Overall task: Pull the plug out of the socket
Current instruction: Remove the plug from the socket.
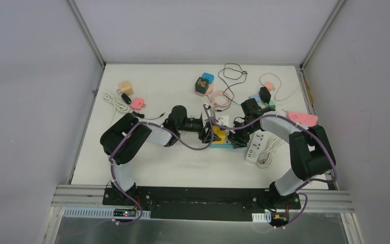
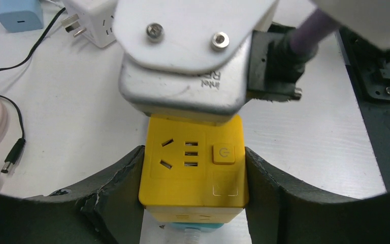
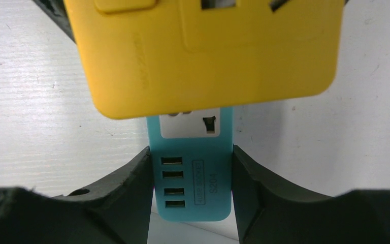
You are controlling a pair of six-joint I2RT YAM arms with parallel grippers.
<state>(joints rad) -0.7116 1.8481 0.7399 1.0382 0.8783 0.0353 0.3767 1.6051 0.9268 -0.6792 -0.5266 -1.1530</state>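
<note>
A yellow cube plug [image 1: 219, 135] sits on top of a flat blue socket strip [image 1: 227, 145] in the middle of the table. My left gripper [image 2: 194, 188] is shut on the yellow cube plug [image 2: 193, 168], its dark fingers pressed to both side walls. The right gripper [image 3: 191, 193] is shut on the blue socket strip [image 3: 190, 173], clamping its end with the USB slots. In the right wrist view the yellow plug [image 3: 208, 56] overhangs the strip's white outlet face. Whether the pins are still seated is hidden.
A white power strip [image 1: 256, 147] with its cord lies just right of the grippers. A pink adapter [image 1: 302, 118], a wooden cube [image 1: 126, 87], a pink plug [image 1: 138, 103], a dark green cube [image 1: 201, 85] and a black cable [image 1: 231, 76] lie further back. A white cube adapter [image 2: 89, 23] stands nearby.
</note>
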